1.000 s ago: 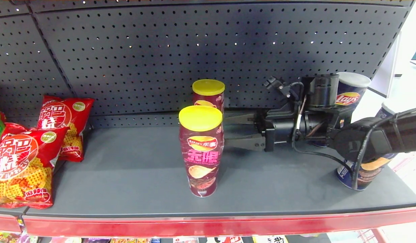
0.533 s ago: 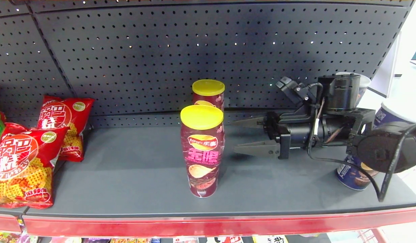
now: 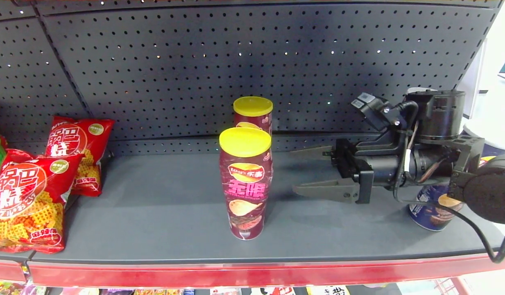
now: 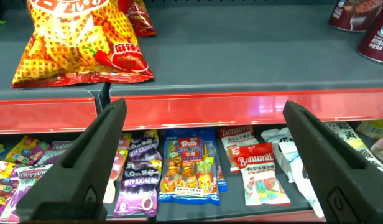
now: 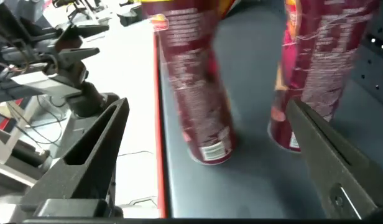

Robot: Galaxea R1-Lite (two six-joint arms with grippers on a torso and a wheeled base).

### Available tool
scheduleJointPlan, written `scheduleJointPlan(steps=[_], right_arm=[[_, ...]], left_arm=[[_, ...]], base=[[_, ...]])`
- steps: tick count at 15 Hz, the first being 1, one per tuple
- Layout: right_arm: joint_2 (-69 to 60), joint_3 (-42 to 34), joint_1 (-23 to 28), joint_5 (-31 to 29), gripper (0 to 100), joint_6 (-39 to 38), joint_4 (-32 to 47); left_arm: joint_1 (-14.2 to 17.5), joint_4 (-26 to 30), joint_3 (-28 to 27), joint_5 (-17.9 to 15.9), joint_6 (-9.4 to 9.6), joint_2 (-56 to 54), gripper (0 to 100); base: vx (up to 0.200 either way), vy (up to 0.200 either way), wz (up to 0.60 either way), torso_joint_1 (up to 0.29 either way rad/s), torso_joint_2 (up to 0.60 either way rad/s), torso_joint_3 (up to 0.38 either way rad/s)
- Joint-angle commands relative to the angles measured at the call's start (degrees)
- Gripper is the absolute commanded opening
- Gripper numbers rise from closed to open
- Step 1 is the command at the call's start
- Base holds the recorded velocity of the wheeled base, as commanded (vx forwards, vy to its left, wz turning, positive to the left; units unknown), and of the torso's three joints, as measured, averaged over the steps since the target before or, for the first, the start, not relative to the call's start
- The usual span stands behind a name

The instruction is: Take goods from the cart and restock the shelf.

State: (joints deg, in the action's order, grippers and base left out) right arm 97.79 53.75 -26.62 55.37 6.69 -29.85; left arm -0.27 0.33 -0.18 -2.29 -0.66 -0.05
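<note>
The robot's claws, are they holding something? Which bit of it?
Nothing. The right gripper is open and empty beside the yellow-lidded can; the left gripper is open and empty too.

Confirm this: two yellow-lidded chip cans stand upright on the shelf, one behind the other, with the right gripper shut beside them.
No: the right gripper is open, not shut, as the head view shows. The front can and rear can do stand upright on the shelf, one behind the other, with it beside them.

Front can (image 3: 245, 184) before rear can (image 3: 253, 114) on shelf (image 3: 154, 213), snack bags (image 3: 31, 192) left.
</note>
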Motion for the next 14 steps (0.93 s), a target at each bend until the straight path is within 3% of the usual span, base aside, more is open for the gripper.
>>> scheduleJointPlan(steps=[1, 10, 14], right_arm=[[-1.6, -1.1, -0.7, 0.0, 100, 0.0, 0.0], [0.6, 1.3, -9.5, -3.5, 100, -0.2, 0.1], [1.4, 1.6, -10.6, -4.3, 100, -0.2, 0.1]], left_arm=[[0.0, 0.0, 0.0, 0.0, -0.04, 0.0, 100], [0.0, 0.0, 0.0, 0.0, -0.04, 0.0, 100], [0.0, 0.0, 0.0, 0.0, -0.04, 0.0, 100]], base=[[0.0, 0.0, 0.0, 0.0, 0.0, 0.0], [0.0, 0.0, 0.0, 0.0, 0.0, 0.0], [0.0, 0.0, 0.0, 0.0, 0.0, 0.0]])
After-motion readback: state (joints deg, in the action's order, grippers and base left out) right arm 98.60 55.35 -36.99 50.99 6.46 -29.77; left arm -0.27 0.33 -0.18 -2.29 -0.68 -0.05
